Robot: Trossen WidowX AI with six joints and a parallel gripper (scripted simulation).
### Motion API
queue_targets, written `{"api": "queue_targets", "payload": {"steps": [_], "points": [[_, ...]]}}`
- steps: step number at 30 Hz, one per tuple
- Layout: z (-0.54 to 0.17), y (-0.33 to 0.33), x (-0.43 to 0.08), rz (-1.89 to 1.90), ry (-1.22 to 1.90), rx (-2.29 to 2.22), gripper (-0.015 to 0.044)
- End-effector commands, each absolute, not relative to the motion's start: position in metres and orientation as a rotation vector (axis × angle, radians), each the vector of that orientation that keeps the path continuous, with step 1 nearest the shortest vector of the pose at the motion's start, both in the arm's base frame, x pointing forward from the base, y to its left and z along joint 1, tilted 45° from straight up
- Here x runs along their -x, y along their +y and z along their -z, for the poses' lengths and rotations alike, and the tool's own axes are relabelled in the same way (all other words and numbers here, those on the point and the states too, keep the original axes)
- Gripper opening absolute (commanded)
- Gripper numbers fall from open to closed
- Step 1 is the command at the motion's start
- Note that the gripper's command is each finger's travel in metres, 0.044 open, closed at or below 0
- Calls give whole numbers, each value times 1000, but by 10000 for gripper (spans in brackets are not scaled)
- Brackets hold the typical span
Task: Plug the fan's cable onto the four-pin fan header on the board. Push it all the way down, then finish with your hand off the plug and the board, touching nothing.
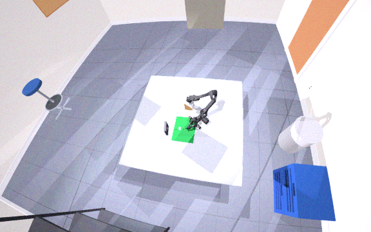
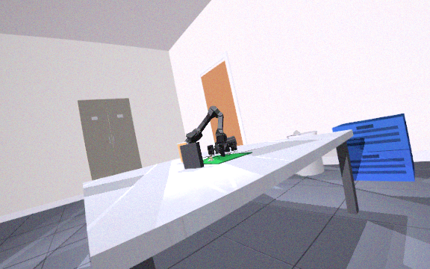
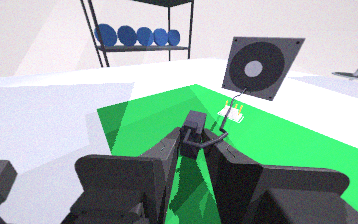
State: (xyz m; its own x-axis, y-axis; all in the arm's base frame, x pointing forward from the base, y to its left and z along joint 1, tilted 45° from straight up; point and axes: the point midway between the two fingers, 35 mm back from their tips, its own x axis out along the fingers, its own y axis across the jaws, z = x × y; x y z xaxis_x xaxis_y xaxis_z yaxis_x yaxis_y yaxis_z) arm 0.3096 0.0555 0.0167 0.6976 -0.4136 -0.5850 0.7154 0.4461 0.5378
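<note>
Plug sits clamped between your gripper's fingers, at the centre of the wrist view; the header, 4 pins upright, lies right of it. Carry it over with cable slack, square it above the pins, then press straight down.

The arm is dark grey, with chunky, angular segments.
</note>
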Motion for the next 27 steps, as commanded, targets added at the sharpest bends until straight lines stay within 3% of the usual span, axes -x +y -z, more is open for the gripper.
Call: {"api": "queue_targets", "payload": {"steps": [1, 27], "points": [[-13, 58, -310, 725, 395, -851, 0], [-16, 56, -310, 722, 399, -852, 0]]}}
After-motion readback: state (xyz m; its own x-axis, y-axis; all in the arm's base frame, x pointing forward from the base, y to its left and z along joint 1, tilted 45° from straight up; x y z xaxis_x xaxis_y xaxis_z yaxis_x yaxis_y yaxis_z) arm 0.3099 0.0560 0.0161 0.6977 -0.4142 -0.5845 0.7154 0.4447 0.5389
